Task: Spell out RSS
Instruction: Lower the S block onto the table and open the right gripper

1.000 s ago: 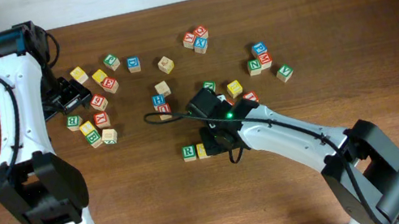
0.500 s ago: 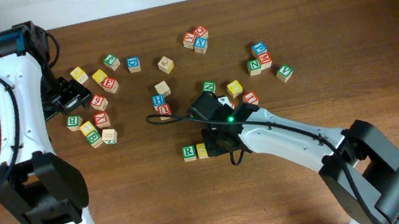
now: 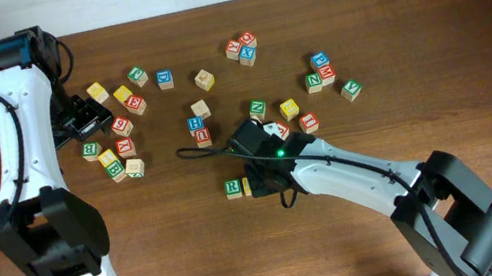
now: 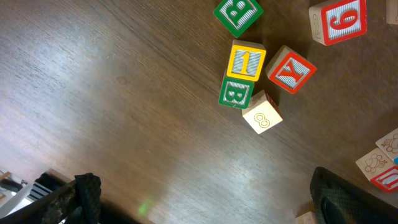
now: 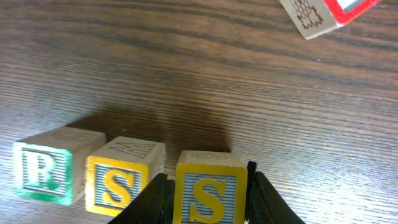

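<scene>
Cubes R (image 5: 40, 174), first S (image 5: 118, 182) and second S (image 5: 210, 186) sit side by side on the table (image 5: 186, 62). Right gripper (image 5: 208, 202) holds the second S between narrow-set fingers. Left gripper (image 3: 87, 115) hangs wide open, empty, above other cubes (image 4: 245, 60).

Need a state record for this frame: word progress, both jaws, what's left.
word row: R cube, first S cube, second S cube, in that order in the right wrist view
right jaws: closed on second S cube, one on each side
left jaws: wide open, empty, over the table
remaining: second S cube not yet released
</scene>
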Robot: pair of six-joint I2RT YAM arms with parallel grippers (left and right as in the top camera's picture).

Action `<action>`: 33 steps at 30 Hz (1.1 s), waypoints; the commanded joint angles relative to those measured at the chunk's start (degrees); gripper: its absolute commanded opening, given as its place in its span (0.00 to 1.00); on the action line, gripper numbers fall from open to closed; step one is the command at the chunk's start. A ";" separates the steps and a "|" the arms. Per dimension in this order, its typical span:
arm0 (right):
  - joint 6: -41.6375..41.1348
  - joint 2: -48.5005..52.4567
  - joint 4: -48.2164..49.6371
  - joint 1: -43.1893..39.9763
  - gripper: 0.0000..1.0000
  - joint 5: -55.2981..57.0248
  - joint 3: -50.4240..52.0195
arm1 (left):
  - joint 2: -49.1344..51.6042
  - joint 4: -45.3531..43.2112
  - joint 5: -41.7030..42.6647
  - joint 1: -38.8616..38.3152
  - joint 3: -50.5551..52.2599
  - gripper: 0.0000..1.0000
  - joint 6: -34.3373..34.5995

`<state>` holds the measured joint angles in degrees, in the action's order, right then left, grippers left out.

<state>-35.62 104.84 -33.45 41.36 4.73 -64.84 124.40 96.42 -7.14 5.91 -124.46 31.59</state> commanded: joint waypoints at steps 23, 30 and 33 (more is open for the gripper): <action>-0.72 0.68 1.70 0.42 0.29 -0.20 1.97 | 0.52 0.07 -0.66 -0.11 -1.05 0.99 -0.44; -0.72 0.68 1.31 0.42 0.29 -0.72 1.97 | 0.52 0.07 -0.66 -0.11 -1.05 0.99 -0.44; -0.70 0.68 1.36 0.42 0.29 -1.27 1.97 | 0.52 0.07 -0.66 -0.13 -1.05 0.99 -0.44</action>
<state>-35.99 104.86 -32.08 41.36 4.45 -63.42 124.40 96.44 -7.14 5.91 -124.46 31.59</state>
